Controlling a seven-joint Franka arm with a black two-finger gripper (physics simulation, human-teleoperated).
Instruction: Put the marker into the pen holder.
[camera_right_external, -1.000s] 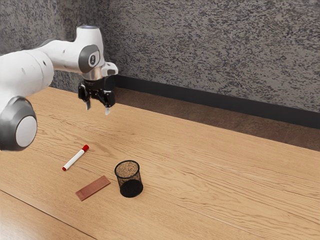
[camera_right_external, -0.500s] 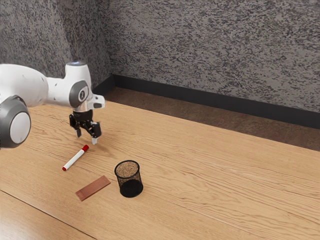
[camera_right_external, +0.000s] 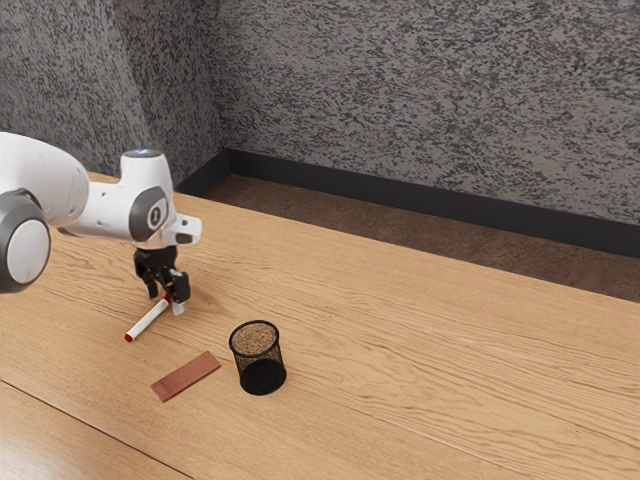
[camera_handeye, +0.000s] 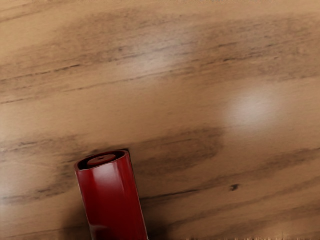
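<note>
Low over the table, my gripper (camera_right_external: 166, 301) is open at the red-capped end of the marker (camera_right_external: 146, 321), its fingers apart on either side of the cap. The marker has a white body and lies flat on the wood. Its red cap (camera_handeye: 112, 200) is close under my hand in the wrist view. The pen holder (camera_right_external: 260, 376), a black mesh cup, stands upright towards the exterior view's right of the marker.
A flat reddish-brown block (camera_right_external: 186, 377) lies on the wooden table (camera_right_external: 420, 350) between the marker and the pen holder. Beyond the table's far edge are a floor strip and a grey wall (camera_right_external: 430, 90).
My hand has come down from well above the table, shifting towards the exterior view's left, to the marker's capped end. Marker, block and pen holder have stayed where they were.
</note>
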